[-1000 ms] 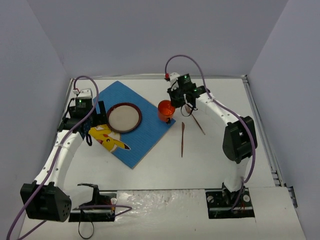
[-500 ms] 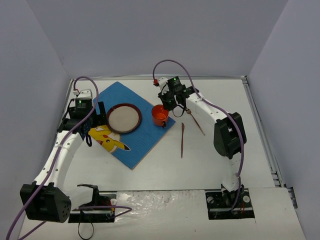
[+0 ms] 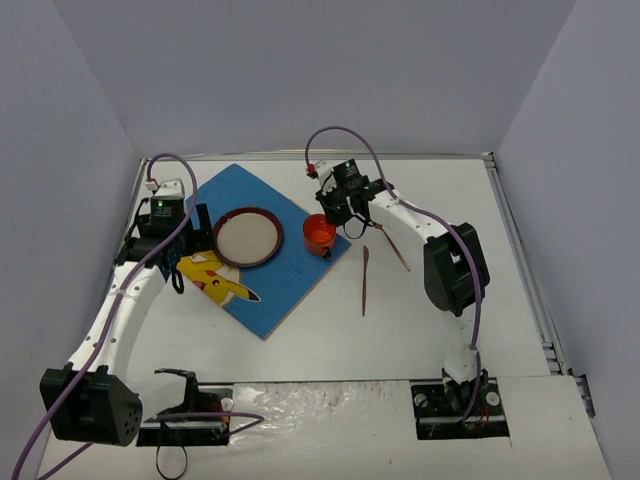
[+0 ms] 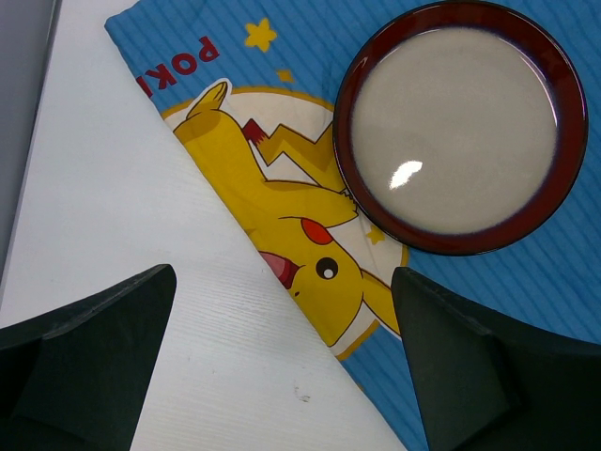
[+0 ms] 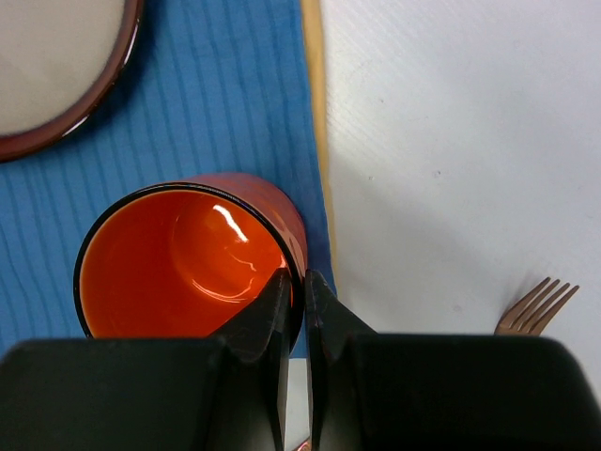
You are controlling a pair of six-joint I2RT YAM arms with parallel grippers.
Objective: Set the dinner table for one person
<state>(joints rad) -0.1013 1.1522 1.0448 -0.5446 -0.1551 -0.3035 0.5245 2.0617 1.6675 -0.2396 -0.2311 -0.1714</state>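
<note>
The white dinner table [image 3: 450,300] carries a blue cartoon placemat [image 3: 270,270] with a round red-rimmed plate [image 3: 247,237] on it. My right gripper [image 3: 335,215] is shut on the rim of an orange cup [image 3: 319,232], one finger inside and one outside [image 5: 296,287], over the placemat's right edge [image 5: 235,103]. My left gripper [image 3: 187,232] is open and empty above the placemat's left edge, jaws wide apart [image 4: 282,376]; the plate [image 4: 460,122] lies ahead of it. A copper fork [image 3: 392,245] and knife [image 3: 364,280] lie on the table right of the placemat.
Grey walls surround the table on three sides. The fork's tines [image 5: 535,305] lie on the white table close to the right of the cup. A metal rail [image 3: 525,260] runs along the table's right edge.
</note>
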